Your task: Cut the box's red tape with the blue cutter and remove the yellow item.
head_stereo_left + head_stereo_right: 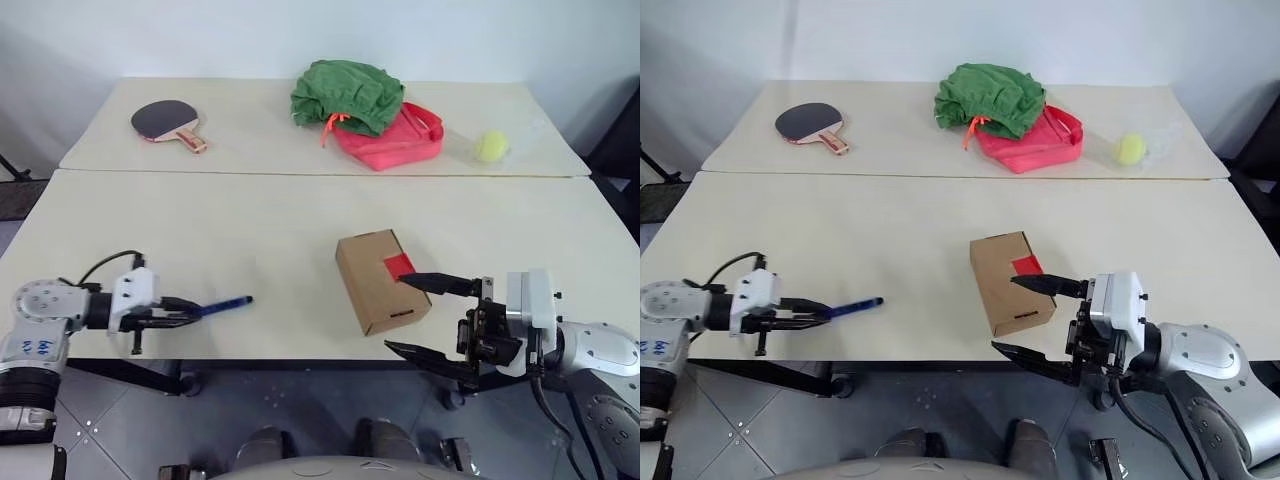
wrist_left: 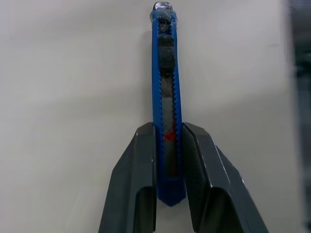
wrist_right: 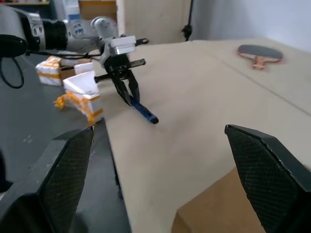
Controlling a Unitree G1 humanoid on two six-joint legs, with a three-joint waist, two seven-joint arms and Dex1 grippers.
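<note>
Sitting closed near the front edge of the table (image 1: 250,220), the box (image 1: 378,282) is lying flat with the red tape (image 1: 399,265) showing on its top face toward its right side; its flaps are shut, so nothing of its contents is showing. Well behind the box, on the far half of the table, a pink-red bag (image 1: 400,140) is lying with a green cloth (image 1: 348,94) heaped partly over it. A yellow-green ball (image 1: 491,147) is resting to the right of the bag, and a table tennis paddle (image 1: 166,124) is lying far to the box's left rear.

Well to the left of the box, the left gripper (image 1: 183,313) is clamping the blue cutter (image 1: 222,305) between its two black fingers (image 2: 141,170), which are drawn narrow against the cutter's sides at its rear end. The cutter's tip is pointing toward the box, with a clear stretch of tabletop between them. In the right wrist view the cutter (image 3: 145,112) is angling down toward the table surface; whether its tip is touching cannot be told.

Just beside the box's right front corner, the right gripper (image 1: 420,316) is standing spread wide and holding nothing. Its upper finger is reaching over the box's right edge next to the red tape, and its lower finger is hanging off the table's front edge.
</note>
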